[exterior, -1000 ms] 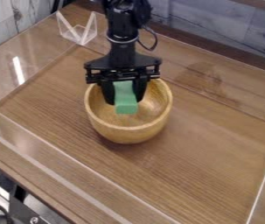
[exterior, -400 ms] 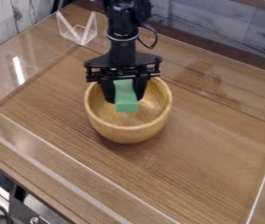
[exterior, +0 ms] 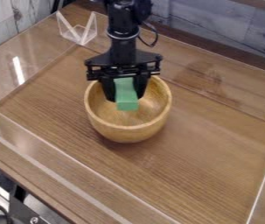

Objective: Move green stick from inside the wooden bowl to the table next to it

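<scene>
On the left part of the table [exterior: 59, 162], beside the wooden bowl [exterior: 132, 135], there is bare wood, and I think this side can receive the stick if the arm swings there. In the middle stands the bowl, and the green stick [exterior: 125, 98] is over its hollow, between the fingers of the black gripper [exterior: 125, 79]. The claw is closed on the stick, with its lower part hanging below; whether its end touches the bowl, I cannot tell. To do this step well, the arm should first rise straight up, keeping the grip firm, until the stick is higher than the thick rim. Sideways motion too early could knock the rim and turn the stick. On the right there is a wider bare area, probably the easier place to lower it gently and release it only at contact.
</scene>
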